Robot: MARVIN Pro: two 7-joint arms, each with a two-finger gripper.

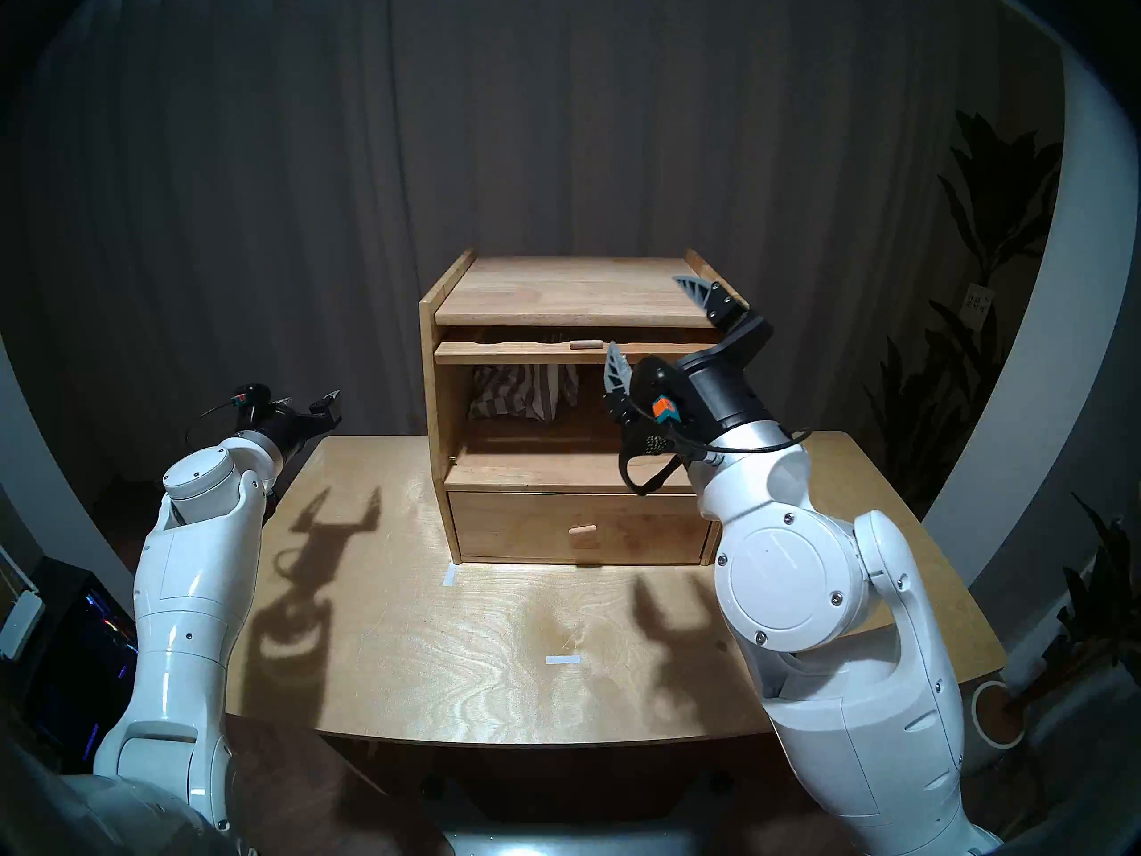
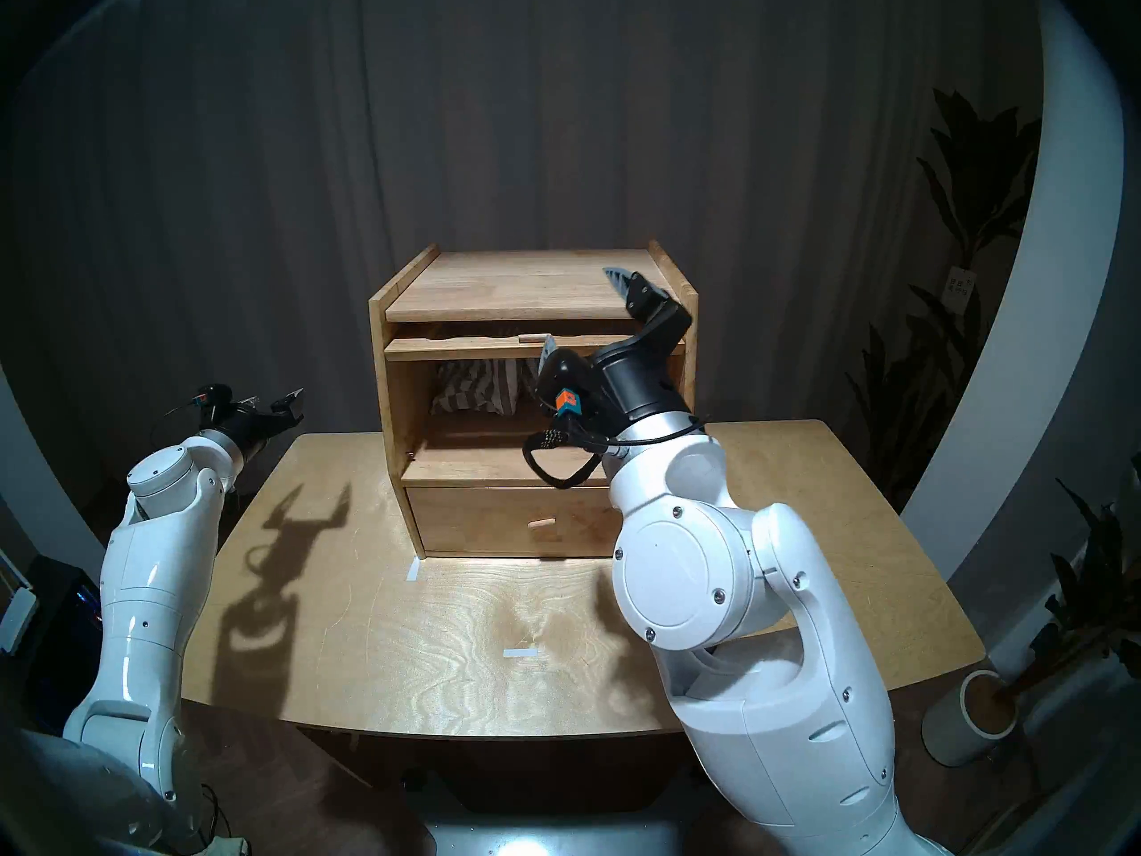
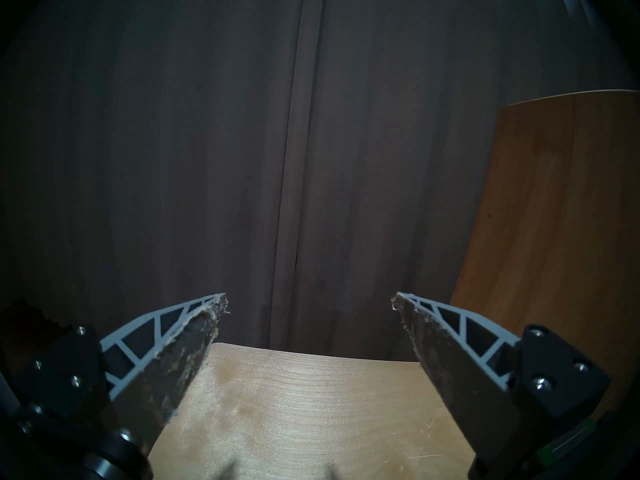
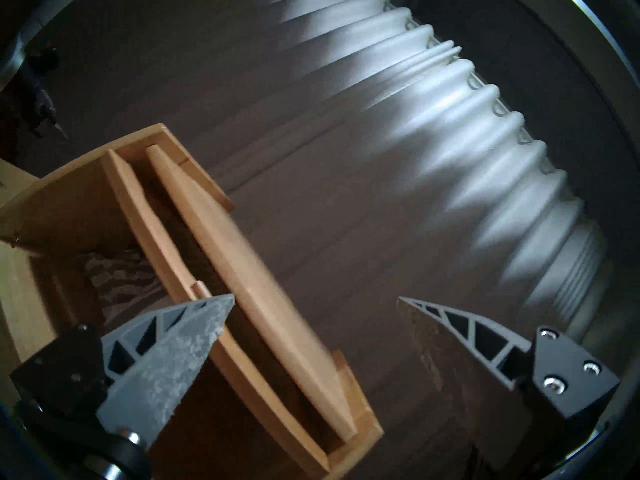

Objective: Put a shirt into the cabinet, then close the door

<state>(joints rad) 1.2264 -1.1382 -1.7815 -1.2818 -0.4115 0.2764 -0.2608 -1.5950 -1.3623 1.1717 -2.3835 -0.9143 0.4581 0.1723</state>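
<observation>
The right arm [image 1: 784, 583] filled the near foreground of the head views, its elbow raised in front of the cabinet [image 1: 574, 404], and the right gripper [image 1: 654, 326] at its end hung before the cabinet's upper right corner with its 2 fingers spread wide and nothing between them. The shirt [image 1: 525, 391] already lay inside the cabinet's upper compartment, bunched toward the back and left of centre, so the step in hand looked to be shutting the door [image 1: 555, 349]. That door was folded up flat under the cabinet's top board, its long axis running side to side across the cabinet's front, with its small peg handle [image 1: 585, 344] near the middle of its front edge. From the right gripper the peg lay just to the left and slightly lower; in the right wrist view it showed just past the tip of 1 finger [image 4: 194, 327], apart from it. The left gripper [image 1: 309, 402], likewise spread and empty, hovered well off the cabinet's left side, facing past its side wall toward the curtain [image 3: 242, 157]. The right arm was plainly the nearer 1 to the handle and probably the 1 to pull the door down.
</observation>
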